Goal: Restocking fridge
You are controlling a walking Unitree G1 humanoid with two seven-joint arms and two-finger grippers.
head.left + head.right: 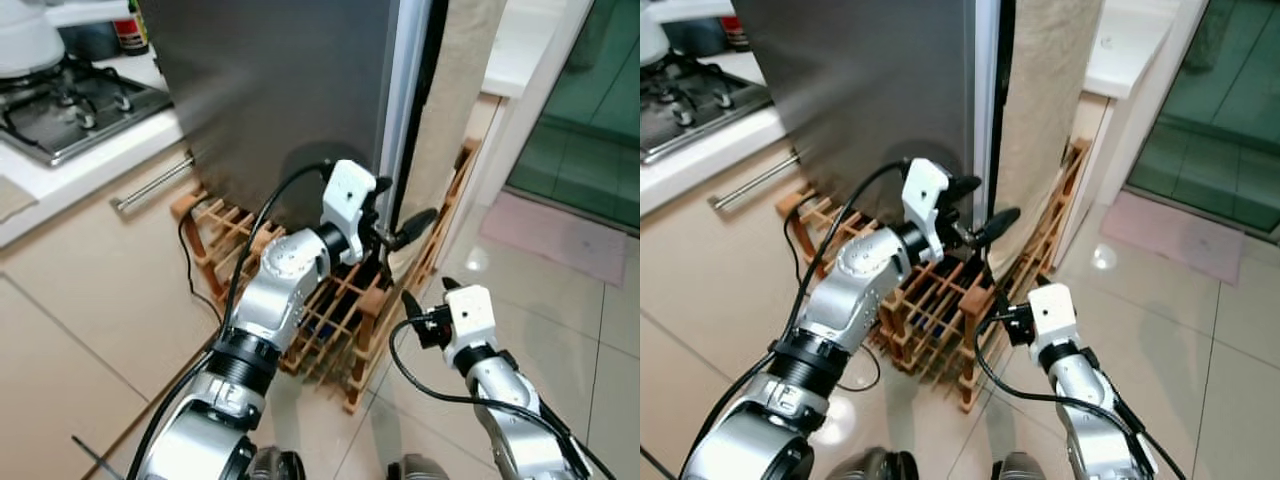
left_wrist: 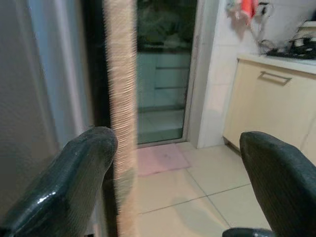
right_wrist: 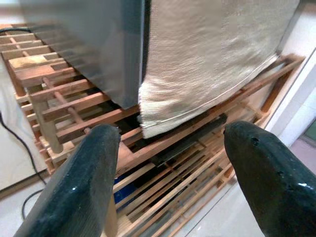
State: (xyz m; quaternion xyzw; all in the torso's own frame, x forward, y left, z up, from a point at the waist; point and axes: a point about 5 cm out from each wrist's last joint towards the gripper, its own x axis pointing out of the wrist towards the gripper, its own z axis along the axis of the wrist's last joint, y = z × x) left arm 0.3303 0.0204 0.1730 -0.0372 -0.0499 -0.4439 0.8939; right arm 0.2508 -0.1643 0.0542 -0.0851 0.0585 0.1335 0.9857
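While the fridge is standing shut on its wooden rack, the left tool is reaching in against the fridge's lower door edge, at the dark seam between the steel door and the beige cloth hanging beside it. Its fingers are spread wide, one lying close to the door face and the other pointing out past the seam toward the cloth. That placement is probably meant to get a fingertip behind the door's edge so the door can be pulled open, since nothing can be stocked until it swings.

Below the fridge and out over the tiled floor, the right tool is hovering just in front of the rack's corner post, fingers likewise spread and gripping nothing. It is likely waiting there, clear of the door's swing, ready to help once the seam opens.

To the left of the fridge, the bench is carrying a gas hob. No groceries are visible near the fridge, so the restocking itself is looking barely begun.
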